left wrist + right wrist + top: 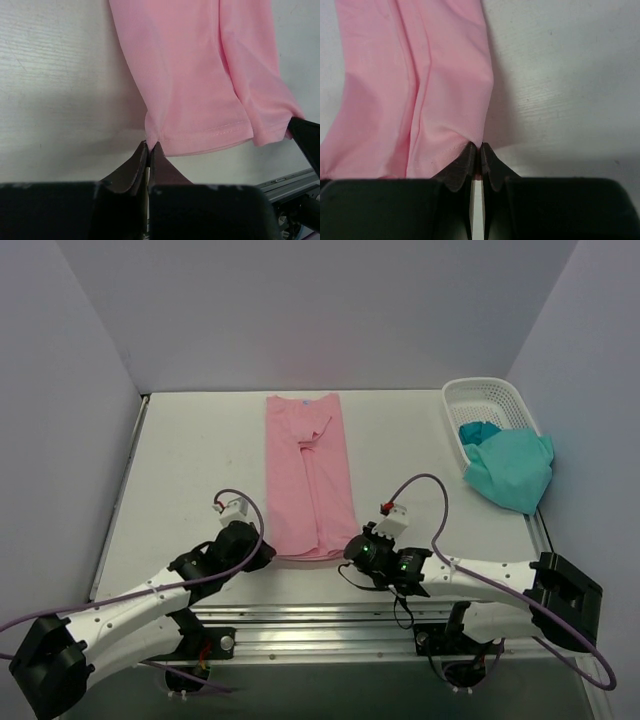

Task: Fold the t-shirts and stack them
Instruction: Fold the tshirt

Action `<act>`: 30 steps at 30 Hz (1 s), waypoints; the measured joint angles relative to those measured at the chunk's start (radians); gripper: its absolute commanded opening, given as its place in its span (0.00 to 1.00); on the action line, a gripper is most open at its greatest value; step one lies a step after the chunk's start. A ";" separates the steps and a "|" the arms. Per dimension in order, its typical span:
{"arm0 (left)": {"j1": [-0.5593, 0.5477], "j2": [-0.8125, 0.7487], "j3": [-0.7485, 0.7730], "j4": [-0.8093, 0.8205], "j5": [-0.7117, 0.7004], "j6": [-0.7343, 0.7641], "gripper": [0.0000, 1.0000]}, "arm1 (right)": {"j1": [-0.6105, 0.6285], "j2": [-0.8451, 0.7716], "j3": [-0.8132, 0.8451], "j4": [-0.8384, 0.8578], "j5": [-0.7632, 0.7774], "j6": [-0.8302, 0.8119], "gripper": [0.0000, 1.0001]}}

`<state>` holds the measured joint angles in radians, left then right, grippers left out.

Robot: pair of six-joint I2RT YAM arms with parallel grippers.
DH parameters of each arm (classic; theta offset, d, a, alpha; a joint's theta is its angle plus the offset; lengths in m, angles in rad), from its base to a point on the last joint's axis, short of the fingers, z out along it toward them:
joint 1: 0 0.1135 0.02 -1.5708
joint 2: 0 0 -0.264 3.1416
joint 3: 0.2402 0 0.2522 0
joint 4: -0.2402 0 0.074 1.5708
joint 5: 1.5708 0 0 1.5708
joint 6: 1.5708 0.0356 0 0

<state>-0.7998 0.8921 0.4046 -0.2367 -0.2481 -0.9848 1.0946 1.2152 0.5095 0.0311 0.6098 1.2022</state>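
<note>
Pale lavender walls enclose a light grey worktop (190, 470) on three sides, with two white robot arms bolted at its near edge.

One pink t-shirt (308, 475) lies flat in the middle of the worktop, folded into a long narrow strip. Its long axis runs straight from the far edge toward the near edge, and the hem is the end nearest the arms.

Each arm reaches one corner of that hem. The left gripper (149, 147) has its dark fingers pressed together on the near-left corner, and the cloth puckers into the tips. The right gripper (479, 149) is likewise closed on the near-right corner, with a crease in the fabric running up from the pinch. Neither arm is nearer than the other, and the rest of the strip stretches away from both toward the far edge.

At the far right corner sits a white lattice basket (480, 385). A teal-green t-shirt (510, 468) lies crumpled, partly inside it and spilling over its near rim, well apart from both grippers.

With the strip lying lengthwise ahead of both pinches, the coming move looks like carrying the hem toward the far edge, both arms together, to fold the shirt across its length. The teal one looks untouched.
</note>
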 measured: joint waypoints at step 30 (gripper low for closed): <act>0.270 0.431 0.430 0.094 0.042 0.156 0.02 | -0.339 0.506 0.669 -0.025 0.061 -0.441 0.00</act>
<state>-0.5297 1.3235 0.8345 -0.1425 -0.2062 -0.8291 0.7559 1.7210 1.1782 0.0059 0.6708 0.7609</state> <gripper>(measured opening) 0.046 0.015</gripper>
